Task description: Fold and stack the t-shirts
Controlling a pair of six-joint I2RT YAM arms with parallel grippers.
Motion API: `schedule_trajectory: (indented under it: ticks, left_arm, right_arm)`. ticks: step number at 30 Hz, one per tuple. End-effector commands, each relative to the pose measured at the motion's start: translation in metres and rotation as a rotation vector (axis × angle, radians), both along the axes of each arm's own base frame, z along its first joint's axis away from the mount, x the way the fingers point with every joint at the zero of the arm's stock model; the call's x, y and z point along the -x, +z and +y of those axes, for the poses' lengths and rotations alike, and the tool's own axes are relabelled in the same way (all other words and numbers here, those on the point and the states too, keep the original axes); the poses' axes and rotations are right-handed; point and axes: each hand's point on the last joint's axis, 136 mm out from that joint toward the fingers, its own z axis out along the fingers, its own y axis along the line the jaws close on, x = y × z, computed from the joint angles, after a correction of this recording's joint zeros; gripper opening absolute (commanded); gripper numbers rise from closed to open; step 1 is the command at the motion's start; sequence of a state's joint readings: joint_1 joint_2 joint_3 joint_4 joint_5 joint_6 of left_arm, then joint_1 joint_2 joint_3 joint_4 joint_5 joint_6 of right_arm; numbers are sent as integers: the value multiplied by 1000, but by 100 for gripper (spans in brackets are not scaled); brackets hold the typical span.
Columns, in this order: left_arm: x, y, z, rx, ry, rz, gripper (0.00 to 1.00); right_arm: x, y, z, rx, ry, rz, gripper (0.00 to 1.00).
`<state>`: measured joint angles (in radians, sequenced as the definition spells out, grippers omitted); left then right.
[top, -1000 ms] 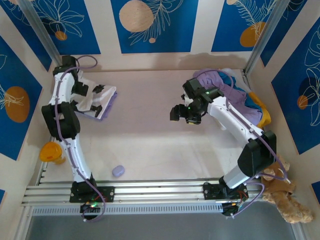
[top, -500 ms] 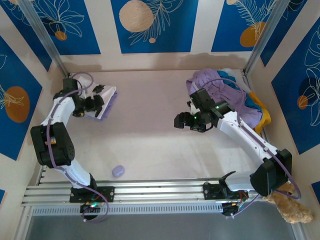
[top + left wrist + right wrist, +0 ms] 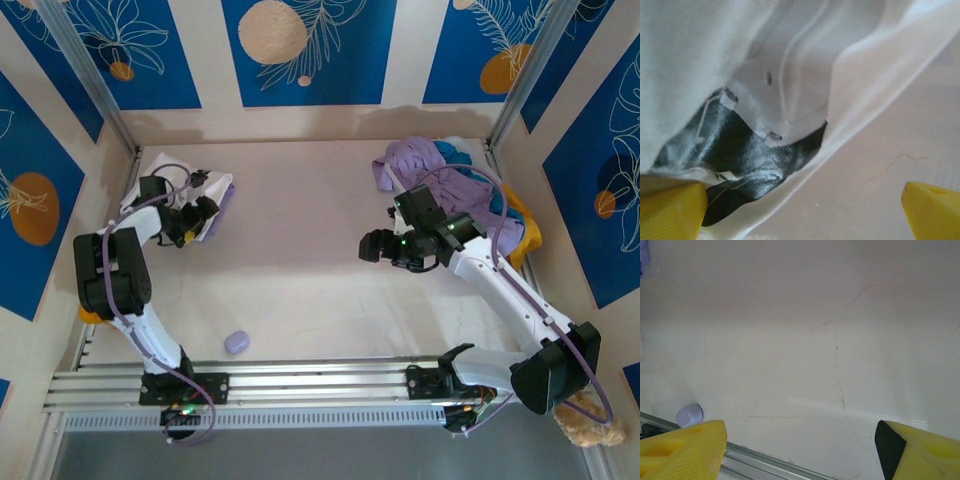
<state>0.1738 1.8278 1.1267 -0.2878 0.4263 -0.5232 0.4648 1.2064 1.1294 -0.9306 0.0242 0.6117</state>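
Note:
The white t-shirt with black printed patches (image 3: 205, 190) lies folded at the back left; up close its white folds and dark print (image 3: 740, 150) show. My left gripper (image 3: 186, 222) sits open at the shirt's near edge (image 3: 802, 212), its left yellow fingertip (image 3: 670, 210) against the cloth and the right one over bare table. At the back right, lavender (image 3: 425, 162), teal (image 3: 480, 187) and yellow-orange (image 3: 530, 235) t-shirts lie heaped. My right gripper (image 3: 375, 245) hangs open over bare tabletop (image 3: 800, 450), left of that heap, holding nothing.
A small round lavender blob (image 3: 236, 341) (image 3: 689, 414) lies near the front rail (image 3: 320, 378). A brown teddy bear (image 3: 590, 425) sits off the front right corner. Blue patterned walls enclose the table on three sides.
The left arm has swung down and its gripper has dropped to the white shirt's near edge. The right gripper has drawn a little right and nearer, away from the table's middle.

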Motion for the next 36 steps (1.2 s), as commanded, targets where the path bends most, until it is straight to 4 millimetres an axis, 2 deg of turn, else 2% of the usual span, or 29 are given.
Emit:
schedule_trajectory:
  ticks: [1, 5, 9, 17, 22, 25, 29, 31, 36]
  left_arm:
    - [8, -13, -11, 58, 0, 30, 99]
    - [14, -25, -17, 84, -2, 39, 99]
    - [8, -30, -24, 150, 14, 27, 99]
    - [-30, -10, -36, 212, 26, -46, 99]
    - [-43, 5, -43, 256, 23, -87, 99]
    - [-38, 19, -39, 200, 5, -101, 99]
    - [-23, 56, -34, 93, -46, -193, 99]
    - [-11, 75, -31, 27, -77, -262, 99]
    - [24, 114, -19, -212, -152, -473, 99]
  right_arm:
    - [3, 2, -4, 1, -8, 1, 79]
    - [-2, 0, -2, -10, -8, 9, 79]
    - [-6, 0, 1, -10, -4, 9, 79]
    - [-9, 1, 0, -1, -2, 7, 79]
    - [-9, 1, -3, -2, -14, 5, 80]
    - [-12, 2, -8, 2, -30, -13, 81]
    - [-21, 3, -22, 53, -61, -95, 86]
    - [-27, 1, -32, 80, -91, -132, 99]
    - [-47, -11, -65, 174, -158, -262, 99]
